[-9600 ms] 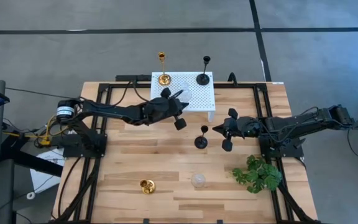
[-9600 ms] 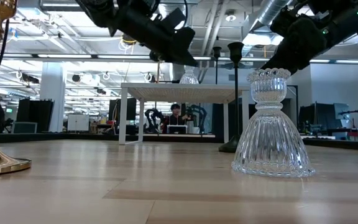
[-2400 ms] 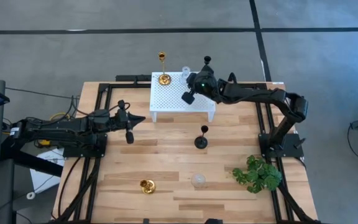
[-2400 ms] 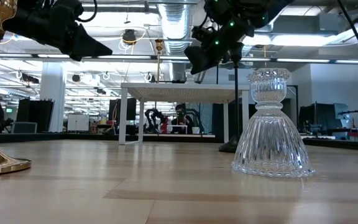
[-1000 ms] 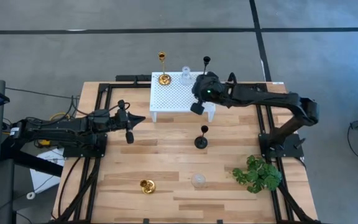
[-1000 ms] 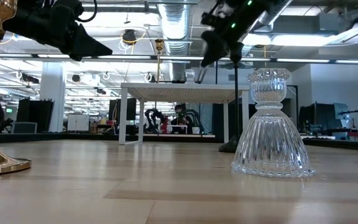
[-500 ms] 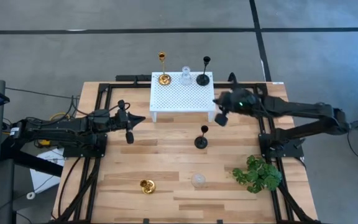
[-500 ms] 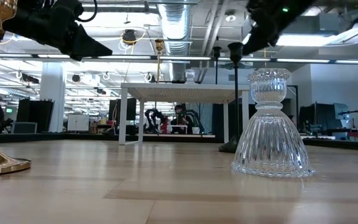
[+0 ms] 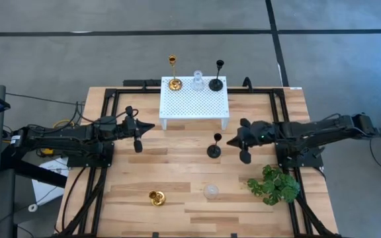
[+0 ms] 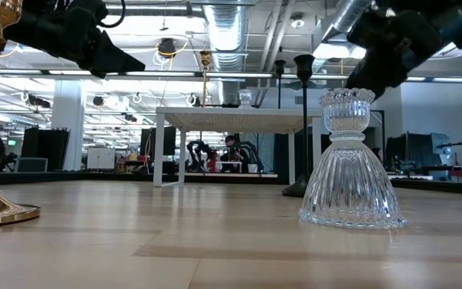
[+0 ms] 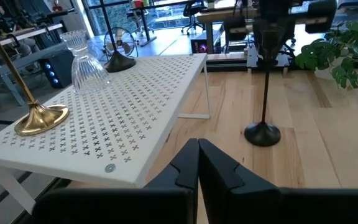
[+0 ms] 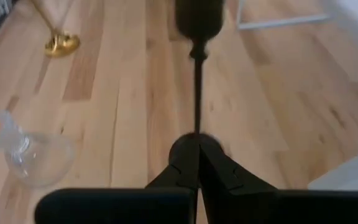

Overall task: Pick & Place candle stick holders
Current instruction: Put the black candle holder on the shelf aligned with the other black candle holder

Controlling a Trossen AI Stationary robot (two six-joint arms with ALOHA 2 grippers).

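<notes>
On the white perforated platform (image 9: 194,100) stand a tall gold holder (image 9: 173,82), a clear glass holder (image 9: 196,82) and a tall black holder (image 9: 216,82). On the table stand a tall black holder (image 9: 213,149), a tall gold holder (image 9: 156,197) and a clear glass holder (image 9: 210,192). My right gripper (image 9: 235,140) is shut and empty, just right of the table's black holder (image 12: 196,74), pointing at it. My left gripper (image 9: 139,132) is shut and empty, left of the platform (image 11: 117,118).
A green leafy plant (image 9: 274,184) sits at the table's near right, close to my right arm. The platform stands on legs at the table's far middle. Bare wood lies between the platform and the near holders.
My right gripper has left the platform's far right part. It has swung toward the table's right edge, then toward the near edge and down, and is now beside the black holder on the table. The clear glass holder stays upright on the platform.
</notes>
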